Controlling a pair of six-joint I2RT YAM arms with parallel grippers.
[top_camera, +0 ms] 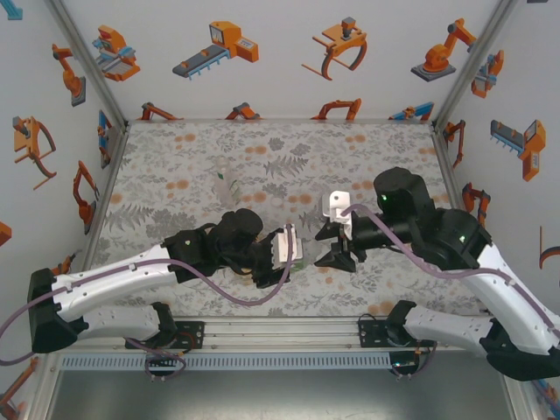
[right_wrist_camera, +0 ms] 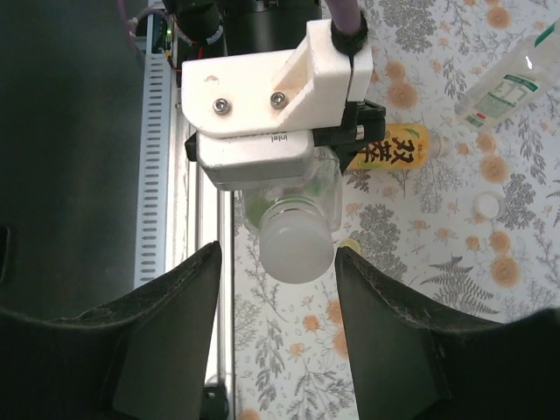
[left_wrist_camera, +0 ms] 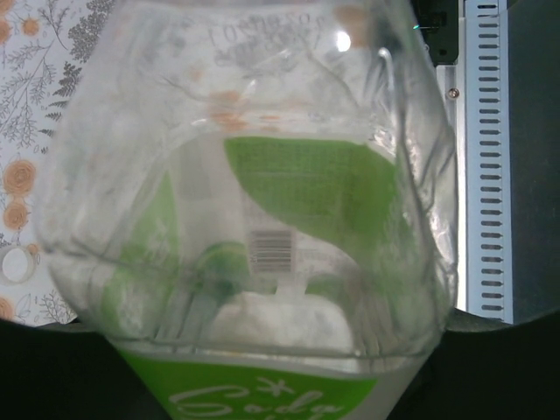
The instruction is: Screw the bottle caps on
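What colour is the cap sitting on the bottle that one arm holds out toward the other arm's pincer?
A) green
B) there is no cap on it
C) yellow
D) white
D: in the right wrist view the cap on the clear bottle looks white, and it sits between the open jaws of the right pincer.

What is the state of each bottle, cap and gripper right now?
Left gripper: shut on the held bottle.
Held bottle: gripped, tilted neck up, capped.
White cap: on the held bottle's neck.
Right gripper: open, one finger each side of the white cap.
Loose cap: resting on the table.
Amber bottle: on the table, partly hidden.
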